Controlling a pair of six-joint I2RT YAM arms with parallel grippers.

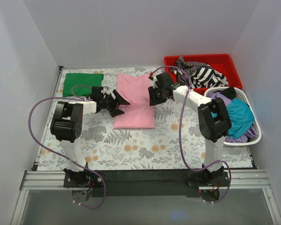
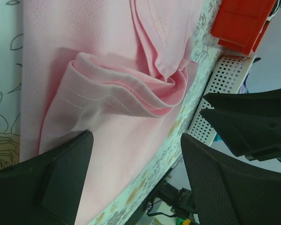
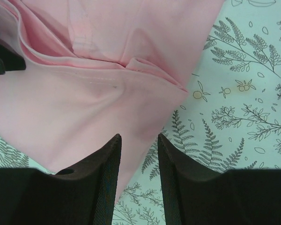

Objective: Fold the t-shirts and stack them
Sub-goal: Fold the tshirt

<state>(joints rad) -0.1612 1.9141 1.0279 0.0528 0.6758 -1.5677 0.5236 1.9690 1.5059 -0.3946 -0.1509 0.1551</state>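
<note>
Both my grippers sit at the pink shirt (image 1: 135,105), one on each side edge, holding nothing.

My left gripper (image 2: 136,180) is spread wide over the shirt's bunched left hem; my right gripper (image 3: 139,180) is narrow, its tips just above the right edge. The shirt lies mid-table on the flowered tablecloth (image 1: 131,145), with bare cloth on its near side. One folded green shirt (image 1: 82,84) lies at the far left corner. One red bin (image 1: 225,61) holds a striped shirt (image 1: 201,74); one white basket (image 1: 247,99) holds a teal shirt (image 1: 239,115) and purple cloth.

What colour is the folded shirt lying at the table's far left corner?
The folded shirt is dark green; the top external view shows it best.
</note>
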